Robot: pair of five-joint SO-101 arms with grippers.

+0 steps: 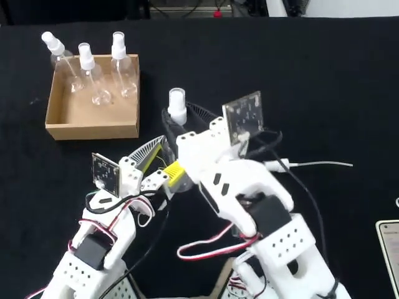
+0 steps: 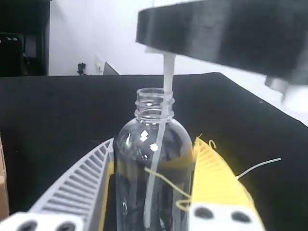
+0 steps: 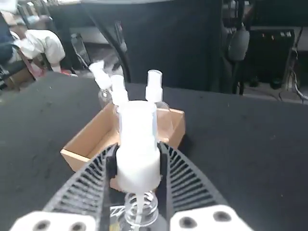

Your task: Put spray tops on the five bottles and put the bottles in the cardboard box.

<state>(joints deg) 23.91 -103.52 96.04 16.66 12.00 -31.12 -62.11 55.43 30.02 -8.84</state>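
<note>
My left gripper (image 2: pixel 154 178) is shut on a clear bottle (image 2: pixel 151 168), held upright with its threaded neck bare. My right gripper (image 3: pixel 137 168) is shut on a white spray top (image 3: pixel 137 149) just above that neck (image 3: pixel 139 207), and the top's thin tube (image 2: pixel 161 139) hangs down inside the bottle. In the high view the spray top (image 1: pixel 177 106) sits between the two arms, right of the cardboard box (image 1: pixel 93 103). Three capped bottles (image 1: pixel 93 71) stand in the box, also seen past my right gripper (image 3: pixel 120 89).
A loose spray top with a long tube (image 1: pixel 308 165) lies on the black cloth to the right of the arms. A white object (image 1: pixel 389 246) sits at the right edge. Red and black cables trail near the arm bases.
</note>
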